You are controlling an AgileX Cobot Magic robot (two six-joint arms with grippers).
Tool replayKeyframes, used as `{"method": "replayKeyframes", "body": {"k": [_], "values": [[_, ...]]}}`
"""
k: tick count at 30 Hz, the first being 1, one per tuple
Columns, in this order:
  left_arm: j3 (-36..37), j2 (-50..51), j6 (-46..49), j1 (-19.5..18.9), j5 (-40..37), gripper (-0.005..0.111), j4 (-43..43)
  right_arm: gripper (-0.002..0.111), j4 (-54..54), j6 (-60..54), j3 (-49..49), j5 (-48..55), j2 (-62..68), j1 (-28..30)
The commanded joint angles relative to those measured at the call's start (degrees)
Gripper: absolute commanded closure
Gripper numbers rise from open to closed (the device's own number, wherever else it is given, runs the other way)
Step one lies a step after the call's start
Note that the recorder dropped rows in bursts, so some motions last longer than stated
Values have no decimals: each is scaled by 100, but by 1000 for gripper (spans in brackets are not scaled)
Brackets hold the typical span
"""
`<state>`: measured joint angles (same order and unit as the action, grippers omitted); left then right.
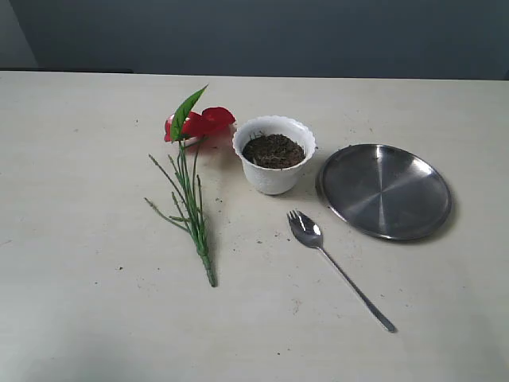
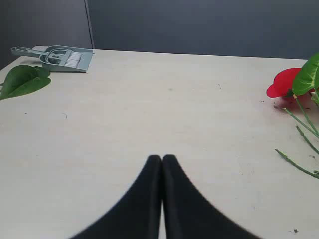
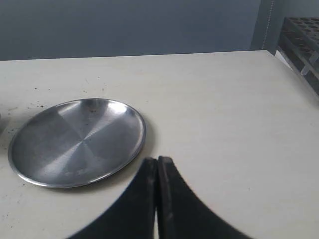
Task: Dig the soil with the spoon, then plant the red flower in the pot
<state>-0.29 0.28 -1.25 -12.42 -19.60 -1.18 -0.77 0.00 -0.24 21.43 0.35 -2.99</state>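
A: Round steel plate (image 1: 385, 191), shiny, lying flat on the pale bench (image 1: 87, 318). Anything else?
B: At a bench corner, a grey-green dustpan (image 2: 60, 59) with a white-bristled brush (image 2: 73, 59) lying in it. Loose green leaf (image 2: 22, 80) near it, not touching. Dark gridded rack (image 3: 303, 37) beyond another edge.

Left gripper (image 2: 162, 158) is closed tight, its two black fingers (image 2: 144, 189) pressed flat together at the tips and gripping nothing, angled forward and down, and right gripper (image 3: 158, 160) sits in the same pose, fingers closed tip to tip, empty too.
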Motion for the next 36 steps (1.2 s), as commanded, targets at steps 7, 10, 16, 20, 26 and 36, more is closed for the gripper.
{"method": "replayKeyframes", "body": {"k": [7,10,16,20,26,36], "values": [[29,-28,4,-5,36,107,-6,109,0,0,24,-63,-35,25],[29,-28,4,-5,36,107,-6,109,43,0,24,-63,-35,25],[29,-28,4,-5,36,107,-6,109,43,0,24,-63,-35,25],[29,-28,4,-5,36,107,-6,109,22,0,24,-63,-35,25],[29,-28,4,-5,36,107,-6,109,-117,0,24,-554,-35,25],[29,-28,4,-5,36,107,-6,109,-121,0,24,-2236,-35,25]]}}
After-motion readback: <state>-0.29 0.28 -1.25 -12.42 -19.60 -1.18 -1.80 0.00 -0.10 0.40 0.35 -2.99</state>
